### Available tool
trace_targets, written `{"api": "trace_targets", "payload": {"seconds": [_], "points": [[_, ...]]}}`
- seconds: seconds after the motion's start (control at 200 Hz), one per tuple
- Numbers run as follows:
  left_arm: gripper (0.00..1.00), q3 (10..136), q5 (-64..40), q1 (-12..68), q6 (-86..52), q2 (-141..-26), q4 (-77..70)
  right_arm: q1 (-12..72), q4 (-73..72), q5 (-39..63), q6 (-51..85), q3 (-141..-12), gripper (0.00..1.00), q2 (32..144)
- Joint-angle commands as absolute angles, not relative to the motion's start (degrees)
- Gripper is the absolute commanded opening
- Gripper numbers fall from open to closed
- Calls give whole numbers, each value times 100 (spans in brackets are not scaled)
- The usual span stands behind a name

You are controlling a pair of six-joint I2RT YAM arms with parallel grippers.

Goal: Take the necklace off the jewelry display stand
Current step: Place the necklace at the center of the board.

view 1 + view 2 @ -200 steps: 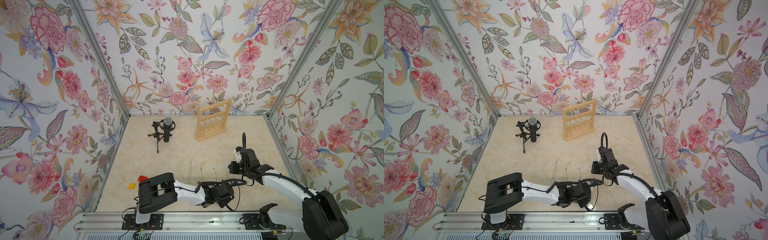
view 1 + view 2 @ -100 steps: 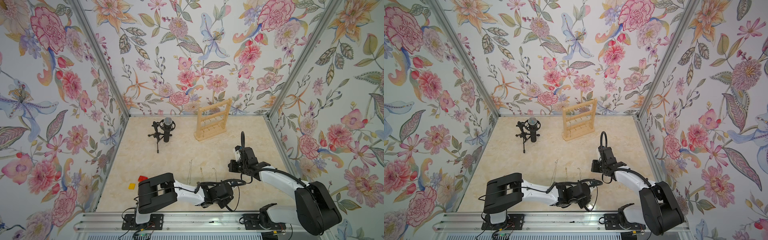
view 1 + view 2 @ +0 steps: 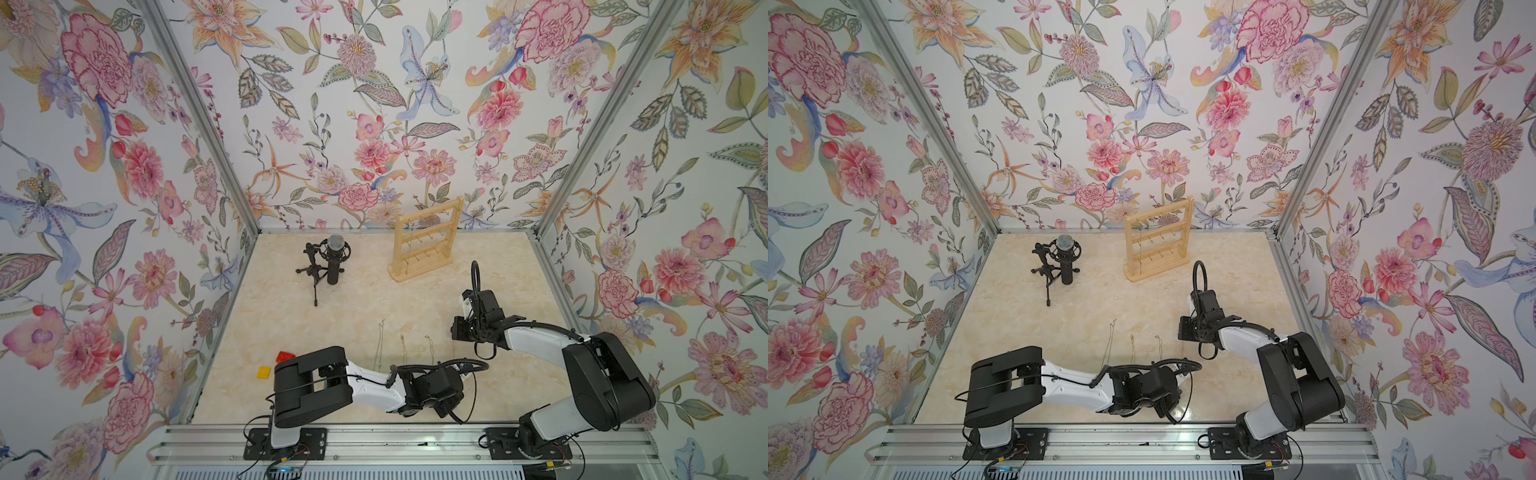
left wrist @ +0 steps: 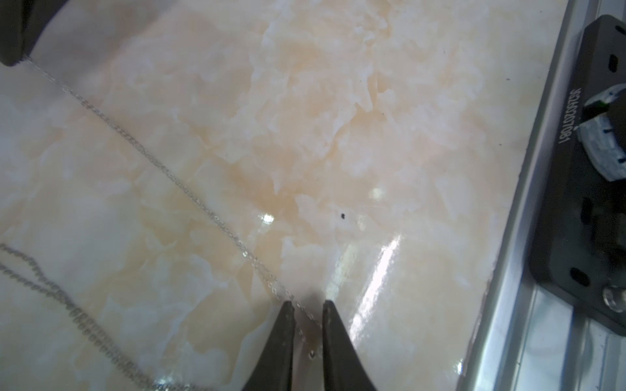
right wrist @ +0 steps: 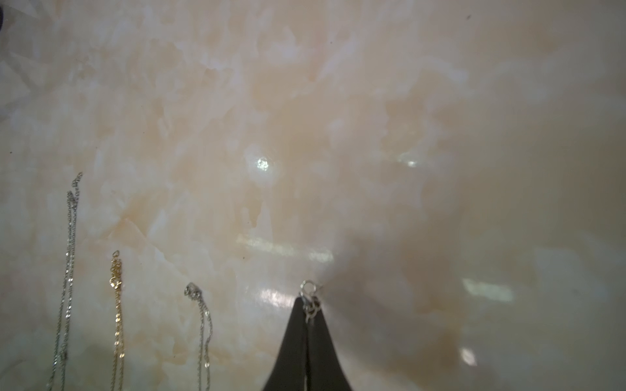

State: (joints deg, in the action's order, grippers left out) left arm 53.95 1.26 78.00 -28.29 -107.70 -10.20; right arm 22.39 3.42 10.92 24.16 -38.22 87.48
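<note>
The jewelry display stand (image 3: pixel 424 243) stands upright at the back of the table, far from both arms. A thin chain seems to hang by its left post. My right gripper (image 5: pixel 309 299) is shut on the ringed clasp end of a silver necklace (image 5: pixel 307 287), low over the table. That necklace (image 4: pixel 169 176) stretches across the marble to my left gripper (image 4: pixel 306 309). Its jaws stand narrowly apart, with the chain running between the fingers (image 4: pixel 284 338). In both top views the left wrist (image 3: pixel 432 386) hides those jaws near the front edge.
Three more chains (image 3: pixel 402 351) lie side by side on the table between the arms, silver (image 5: pixel 69 254), gold (image 5: pixel 117 304) and silver (image 5: pixel 203 325). A black microphone on a tripod (image 3: pixel 332 262) stands back left. Red (image 3: pixel 284 356) and yellow (image 3: pixel 262 372) pieces lie front left. The metal rail (image 4: pixel 528 237) lies close to the left gripper.
The right arm's elbow has swung in toward the middle and its wrist has shifted a little to the left. The left arm has stayed in place.
</note>
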Motion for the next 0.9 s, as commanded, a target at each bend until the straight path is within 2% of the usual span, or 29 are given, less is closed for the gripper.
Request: {"api": "trace_targets", "payload": {"seconds": [0.0,0.385,0.726,0.896], "points": [[18,5238,-67,7758,-2936,-10806,-698,2211,161,1046,2316,-4011,0,8953],[18,5281,-67,7764,-2953,-10844,-664,2208,97,888,2189,-4139,3,9306],[18,5309,-82,7741,-2962,-10868,-666,2200,55,799,2150,-4164,18,9363],[18,5309,-102,7737,-2968,-10872,-651,2153,60,909,2163,-4210,20,9283]]}}
